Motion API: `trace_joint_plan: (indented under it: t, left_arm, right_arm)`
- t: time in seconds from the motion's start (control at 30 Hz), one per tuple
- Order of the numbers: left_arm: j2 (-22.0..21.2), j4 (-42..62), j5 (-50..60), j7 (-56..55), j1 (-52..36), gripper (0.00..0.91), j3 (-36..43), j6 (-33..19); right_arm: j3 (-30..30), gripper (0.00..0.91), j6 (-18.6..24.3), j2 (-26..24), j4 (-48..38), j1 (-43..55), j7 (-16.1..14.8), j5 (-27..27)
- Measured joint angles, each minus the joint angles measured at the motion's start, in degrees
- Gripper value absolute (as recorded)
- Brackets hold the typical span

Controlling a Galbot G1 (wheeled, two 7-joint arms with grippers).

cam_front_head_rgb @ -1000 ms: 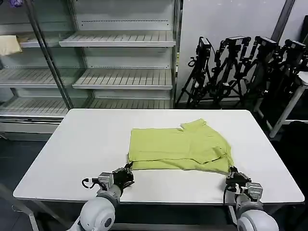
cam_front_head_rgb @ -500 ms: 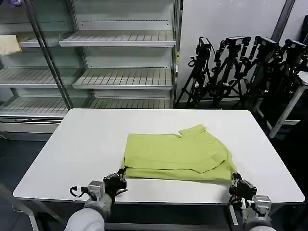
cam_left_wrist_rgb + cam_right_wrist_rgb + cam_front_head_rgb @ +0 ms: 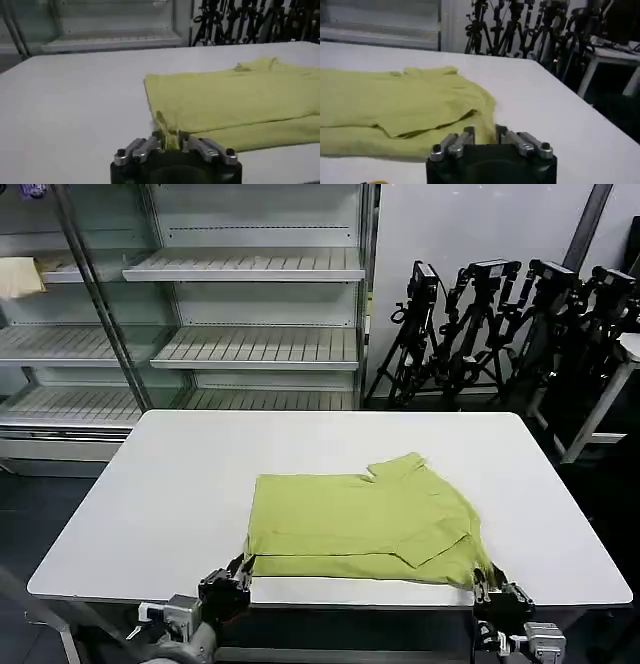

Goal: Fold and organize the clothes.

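On the white desk (image 3: pixel 180 484), a lime T-shirt (image 3: pixel 360 519) lies folded near the front edge, its near corners clamped by the left hand (image 3: pixel 170 142) and right hand (image 3: pixel 485 136), which should pull evenly to avoid wrinkling.

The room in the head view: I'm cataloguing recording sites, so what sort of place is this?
Probably a robotics lab or test studio: empty wire-shelved display racks behind a white table, and a cluster of black camera tripods against the wall.
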Motion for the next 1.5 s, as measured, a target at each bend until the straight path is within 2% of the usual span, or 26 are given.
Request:
trace_joint_plan:
  t: [0.23,0.47,0.97,1.2,1.5]
  left_arm:
    - [1.16,-2.76,-1.35,-1.01,-0.03,0.907,-2.3,-0.01]
    - [0.81,-0.5,-5.5,-2.49,-5.97,0.907,-1.14,0.02]
    - [-0.67,16.47,-11.0,-6.02,-27.41,0.907,9.92,0.15]
    - [-1.67,25.42,-12.89,-6.71,-36.37,0.907,14.36,0.15]
    - [-3.84,35.89,-14.67,-6.65,-44.53,0.907,18.33,0.18]
  right_arm:
    - [0.79,0.907,-0.74,-2.41,0.41,3.72,1.27,2.73]
    - [-2.36,0.907,-1.87,-5.24,-5.17,13.88,3.6,7.09]
    - [-16.1,0.907,-2.68,-6.6,-25.96,39.07,8.56,14.52]
    - [-21.29,0.907,-2.79,-5.33,-35.65,47.83,9.6,16.53]
    - [-25.18,0.907,-2.92,-4.5,-46.15,56.22,10.58,19.28]
